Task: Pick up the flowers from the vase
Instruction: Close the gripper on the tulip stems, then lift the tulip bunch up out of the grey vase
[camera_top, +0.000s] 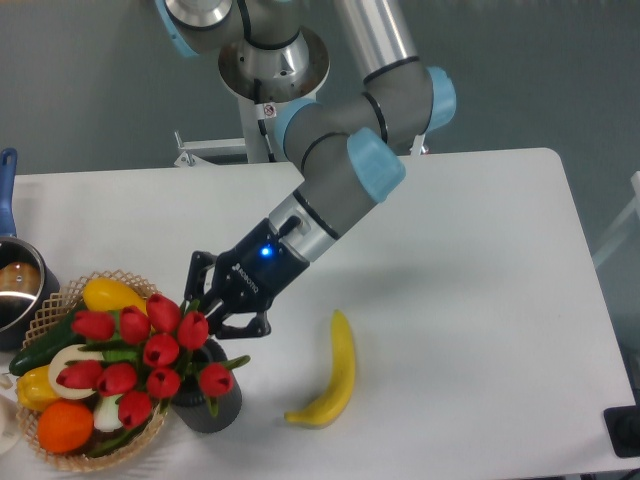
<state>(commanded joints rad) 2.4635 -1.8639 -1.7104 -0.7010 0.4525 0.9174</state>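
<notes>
Tulips (140, 365) sit in the dark vase (210, 408) near the front-left corner of the worktop (470, 300), blooms fanning out toward 9 o'clock, well past the vase rim and over the wicker basket (60, 455). Stems mostly hidden by the heads.

Hand (205, 308) is at the bunch's 1 o'clock edge, black fingers by the top-right buds. Can't tell if anything is actually between the fingers, or if anything is clamped yet.

Risks, my read:
- Hold on the stems can't be confirmed: if some are missed or slip, only a couple of flowers lift while the rest stay in the vase.
- Bunch is wider than the vase and leans left, so the vase looks top-heavy. A side push from the hand, or stems dragging on the rim during the lift, could tip it toward the basket or carry it up with the bunch.
- Vase is near the front edge of the worktop; a shove toward 6 o'clock may send it off.
- Basket touches or nearly touches the vase at 9 o'clock, holding an orange (65, 425), yellow peppers (110, 295), a cucumber (45, 345). Swinging blooms could snag there.
- Banana (333, 375) at the vase's 3 o'clock and the blue-handled pot (18, 290) at 10 o'clock are apart; low concern.
</notes>
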